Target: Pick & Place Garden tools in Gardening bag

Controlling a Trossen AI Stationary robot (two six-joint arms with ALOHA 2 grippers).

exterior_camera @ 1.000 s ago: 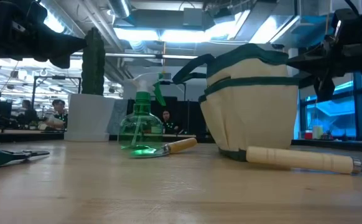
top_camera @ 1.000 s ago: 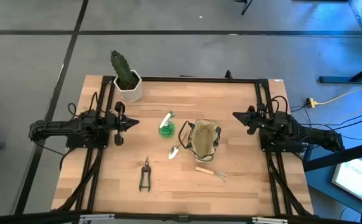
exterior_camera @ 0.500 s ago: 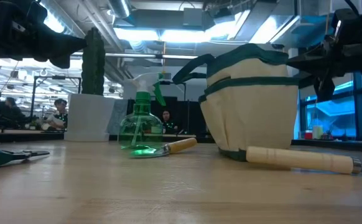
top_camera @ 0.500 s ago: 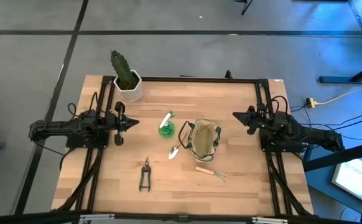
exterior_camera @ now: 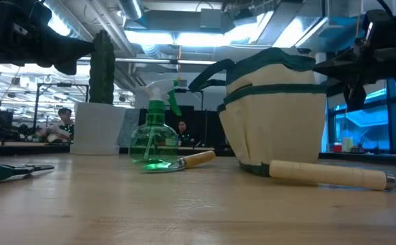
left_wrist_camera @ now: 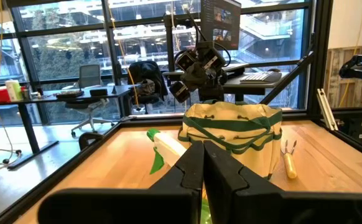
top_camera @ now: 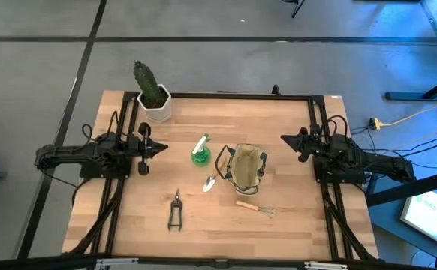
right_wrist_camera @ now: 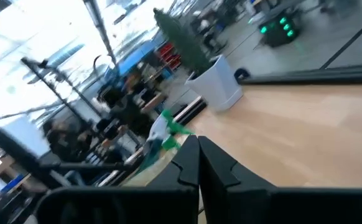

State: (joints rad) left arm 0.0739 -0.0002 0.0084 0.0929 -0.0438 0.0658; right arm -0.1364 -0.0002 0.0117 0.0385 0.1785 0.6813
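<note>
Starting well means the left gripper (top_camera: pixel 161 148), fingers pressed together, opens wide and descends squarely over the spray bottle (top_camera: pixel 200 153) beside the bag (top_camera: pixel 246 170).

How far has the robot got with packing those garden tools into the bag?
Nothing looks packed yet. The green round spray bottle, wooden-handled metal trowel, black pruning shears and wooden-handled hand rake all lie on the wooden table around the khaki fabric bag. Nothing is in hand: the left hand and right hand are shut and empty at the sides. All four tools remain.
</note>
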